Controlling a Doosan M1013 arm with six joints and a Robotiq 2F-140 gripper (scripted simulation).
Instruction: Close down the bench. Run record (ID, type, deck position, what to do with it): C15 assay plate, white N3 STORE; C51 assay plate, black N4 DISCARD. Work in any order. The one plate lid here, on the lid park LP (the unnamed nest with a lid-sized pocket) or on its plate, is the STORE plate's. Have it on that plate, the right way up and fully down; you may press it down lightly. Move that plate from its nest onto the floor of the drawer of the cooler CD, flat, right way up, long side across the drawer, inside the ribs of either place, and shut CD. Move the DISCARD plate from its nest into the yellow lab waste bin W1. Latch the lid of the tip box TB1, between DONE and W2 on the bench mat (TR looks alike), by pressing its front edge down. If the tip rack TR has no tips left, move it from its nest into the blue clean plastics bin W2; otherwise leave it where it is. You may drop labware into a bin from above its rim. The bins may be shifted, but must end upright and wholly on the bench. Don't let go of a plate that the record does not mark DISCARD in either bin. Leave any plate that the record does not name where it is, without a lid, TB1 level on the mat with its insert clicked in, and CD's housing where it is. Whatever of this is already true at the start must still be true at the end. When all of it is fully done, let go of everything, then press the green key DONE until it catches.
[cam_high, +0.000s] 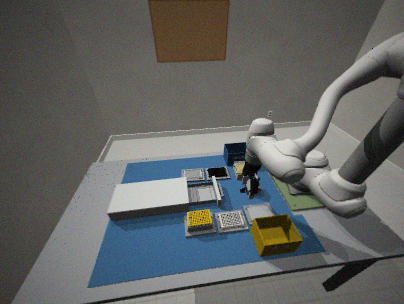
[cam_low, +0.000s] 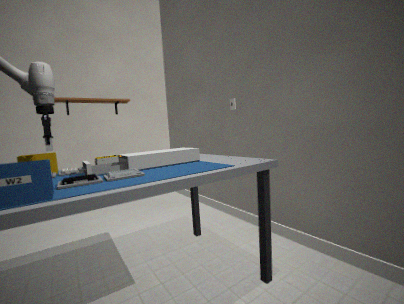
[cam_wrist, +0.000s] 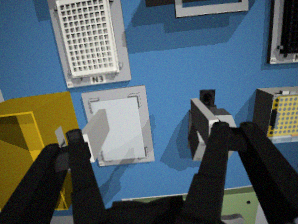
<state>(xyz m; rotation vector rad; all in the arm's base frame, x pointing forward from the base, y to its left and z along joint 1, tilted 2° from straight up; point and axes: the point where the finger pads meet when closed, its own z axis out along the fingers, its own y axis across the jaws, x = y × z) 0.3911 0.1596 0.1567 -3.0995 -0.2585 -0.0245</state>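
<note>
My gripper (cam_high: 250, 187) hangs high above the mat, open and empty; it also shows in the wrist view (cam_wrist: 150, 132) and in the exterior view (cam_low: 47, 136). Below its left finger the flat white lid (cam_wrist: 120, 125) (cam_high: 258, 212) lies in the lid park. The white plate (cam_wrist: 90, 37) (cam_high: 231, 219) sits uncovered in nest N3. The black plate (cam_wrist: 287, 30) (cam_high: 218, 172) sits in its nest. The tip box with a yellow insert (cam_wrist: 280, 112) stands to the right of my right finger. The cooler (cam_high: 148, 196) has its drawer (cam_high: 205, 192) pulled out.
The yellow bin (cam_high: 275, 234) stands beside the lid park at the front right. The blue bin (cam_high: 235, 151) stands at the back. A yellow-topped tip rack (cam_high: 200, 218) sits left of the white plate. A small grey box stands beside the tip box.
</note>
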